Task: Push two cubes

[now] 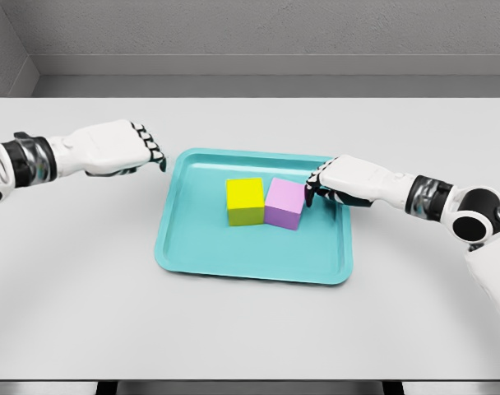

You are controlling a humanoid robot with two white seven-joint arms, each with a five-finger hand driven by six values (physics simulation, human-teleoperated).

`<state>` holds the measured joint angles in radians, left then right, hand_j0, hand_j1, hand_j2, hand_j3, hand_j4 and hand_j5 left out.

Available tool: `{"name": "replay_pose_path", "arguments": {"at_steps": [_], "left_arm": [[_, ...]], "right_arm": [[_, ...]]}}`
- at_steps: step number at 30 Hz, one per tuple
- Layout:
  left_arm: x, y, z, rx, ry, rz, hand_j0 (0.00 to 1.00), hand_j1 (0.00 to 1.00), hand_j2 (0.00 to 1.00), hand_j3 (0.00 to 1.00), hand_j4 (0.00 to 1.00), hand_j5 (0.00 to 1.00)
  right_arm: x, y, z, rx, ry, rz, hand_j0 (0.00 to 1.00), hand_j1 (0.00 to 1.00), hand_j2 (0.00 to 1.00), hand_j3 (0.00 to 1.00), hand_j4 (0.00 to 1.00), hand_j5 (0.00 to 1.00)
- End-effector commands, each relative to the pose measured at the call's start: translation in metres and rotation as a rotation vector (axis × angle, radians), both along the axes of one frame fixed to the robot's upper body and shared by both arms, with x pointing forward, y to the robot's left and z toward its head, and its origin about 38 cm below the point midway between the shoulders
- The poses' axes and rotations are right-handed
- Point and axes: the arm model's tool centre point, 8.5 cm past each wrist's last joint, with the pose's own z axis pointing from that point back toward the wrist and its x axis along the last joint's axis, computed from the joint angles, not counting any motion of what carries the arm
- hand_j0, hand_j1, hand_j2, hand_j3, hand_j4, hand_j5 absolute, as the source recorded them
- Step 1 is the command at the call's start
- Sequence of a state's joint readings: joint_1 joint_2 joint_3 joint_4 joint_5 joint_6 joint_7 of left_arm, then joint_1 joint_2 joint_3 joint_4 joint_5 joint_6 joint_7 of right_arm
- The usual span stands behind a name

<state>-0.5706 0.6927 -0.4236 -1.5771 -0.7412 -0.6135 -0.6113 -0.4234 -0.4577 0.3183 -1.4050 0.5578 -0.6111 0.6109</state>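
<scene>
A yellow cube (245, 201) and a pink cube (284, 204) stand side by side, touching, in the middle of a teal tray (201, 247). My right hand (318, 186) reaches in from the right, over the tray's right rim. Its curled fingertips sit against the pink cube's right side and hold nothing. My left hand (148, 151) hovers left of the tray's upper left corner, fingers bent and pointing towards the tray, apart from both cubes.
The tray lies on a white table (85, 271). A grey wall runs behind the table's far edge.
</scene>
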Motion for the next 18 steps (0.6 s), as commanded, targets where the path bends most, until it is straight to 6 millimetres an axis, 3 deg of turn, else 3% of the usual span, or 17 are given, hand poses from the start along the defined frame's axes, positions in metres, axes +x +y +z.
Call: {"name": "replay_pose_path", "arguments": {"at_steps": [1, 18], "left_arm": [[0.002, 0.016, 0.008, -0.009, -0.008, 0.036, 0.63, 0.63, 0.63, 0.63, 0.63, 0.63], [0.006, 0.026, 0.012, -0.020, -0.014, 0.066, 0.63, 0.63, 0.63, 0.63, 0.63, 0.63]], "right_arm": [[0.000, 0.001, 0.001, 0.005, -0.001, 0.001, 0.43, 0.43, 0.43, 0.43, 0.43, 0.43], [0.007, 0.009, 0.009, 0.020, -0.020, 0.011, 0.43, 0.43, 0.43, 0.43, 0.43, 0.43]]}}
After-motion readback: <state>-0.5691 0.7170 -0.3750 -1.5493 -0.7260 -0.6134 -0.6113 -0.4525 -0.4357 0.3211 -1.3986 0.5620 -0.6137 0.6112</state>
